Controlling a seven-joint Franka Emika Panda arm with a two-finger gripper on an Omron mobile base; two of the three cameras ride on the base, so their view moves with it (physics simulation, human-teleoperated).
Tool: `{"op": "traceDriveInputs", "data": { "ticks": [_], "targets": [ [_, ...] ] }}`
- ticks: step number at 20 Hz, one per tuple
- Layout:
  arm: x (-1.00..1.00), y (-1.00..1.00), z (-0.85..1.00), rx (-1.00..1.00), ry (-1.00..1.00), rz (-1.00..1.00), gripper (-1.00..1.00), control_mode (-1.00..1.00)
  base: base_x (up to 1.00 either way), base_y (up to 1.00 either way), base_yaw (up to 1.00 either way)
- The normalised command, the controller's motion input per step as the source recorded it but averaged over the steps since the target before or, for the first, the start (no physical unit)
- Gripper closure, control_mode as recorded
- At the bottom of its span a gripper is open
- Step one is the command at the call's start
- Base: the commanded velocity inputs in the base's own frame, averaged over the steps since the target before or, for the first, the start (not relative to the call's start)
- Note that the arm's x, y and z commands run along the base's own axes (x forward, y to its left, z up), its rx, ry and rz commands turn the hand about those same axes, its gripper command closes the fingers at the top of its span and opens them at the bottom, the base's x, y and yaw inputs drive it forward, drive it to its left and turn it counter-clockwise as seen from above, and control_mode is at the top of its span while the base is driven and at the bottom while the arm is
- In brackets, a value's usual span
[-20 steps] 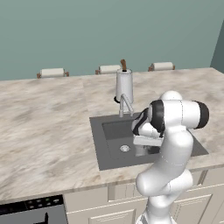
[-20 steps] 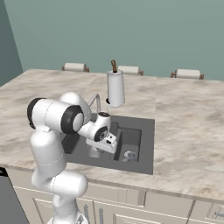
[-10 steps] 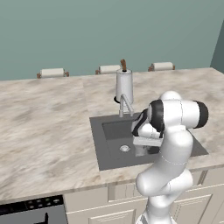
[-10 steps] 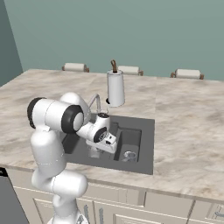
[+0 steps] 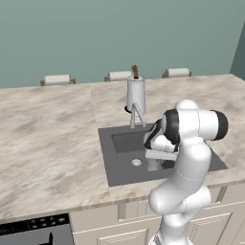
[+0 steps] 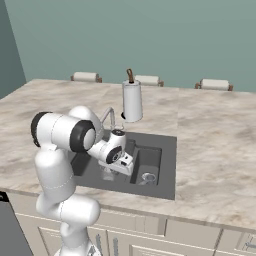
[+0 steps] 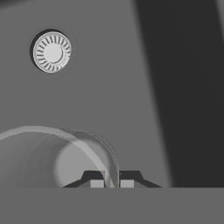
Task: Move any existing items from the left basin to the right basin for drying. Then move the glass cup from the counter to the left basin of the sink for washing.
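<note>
My gripper (image 7: pixel 112 180) hangs low over the left basin (image 7: pixel 131 87) of the dark grey sink (image 5: pixel 107 153). It is shut on the rim of the clear glass cup (image 7: pixel 65 148), with the cup's wall pinched between the two fingertips. The cup's base sits at or just above the basin floor; I cannot tell whether it touches. The silver drain (image 7: pixel 51 51) lies a little beyond it. In the right base view the cup (image 6: pixel 106 173) hangs under the gripper (image 6: pixel 111 167), and a small low round grey object (image 6: pixel 148 177) lies in the narrower right basin (image 6: pixel 150 157).
The tall white paper towel roll with a brown stick stands behind the sink beside the slim silver tap (image 5: pixel 138 115). Marbled counter (image 5: pixel 48 134) spreads to both sides. Chair backs (image 5: pixel 56 79) line the far edge. My own arm hides the right basin in the left base view.
</note>
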Motion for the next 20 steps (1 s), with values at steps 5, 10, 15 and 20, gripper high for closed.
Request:
{"op": "traceDriveInputs", "data": {
  "ticks": [5, 10, 15, 20],
  "targets": [
    [0.03, 0.09, -0.09, 0.03, 0.02, 0.07, 1.0, -1.0, 0.0, 0.0, 0.0],
    [0.08, 0.18, -0.11, 0.02, 0.05, 0.08, 1.0, -1.0, 0.0, 0.0, 0.0],
    [0.1, 0.23, -0.09, 0.02, 0.06, 0.08, 1.0, -1.0, 0.0, 0.0, 0.0],
    [0.11, 0.33, -0.04, 0.02, 0.08, 0.08, 1.0, -1.0, 0.0, 0.0, 0.0]
  ]
}}
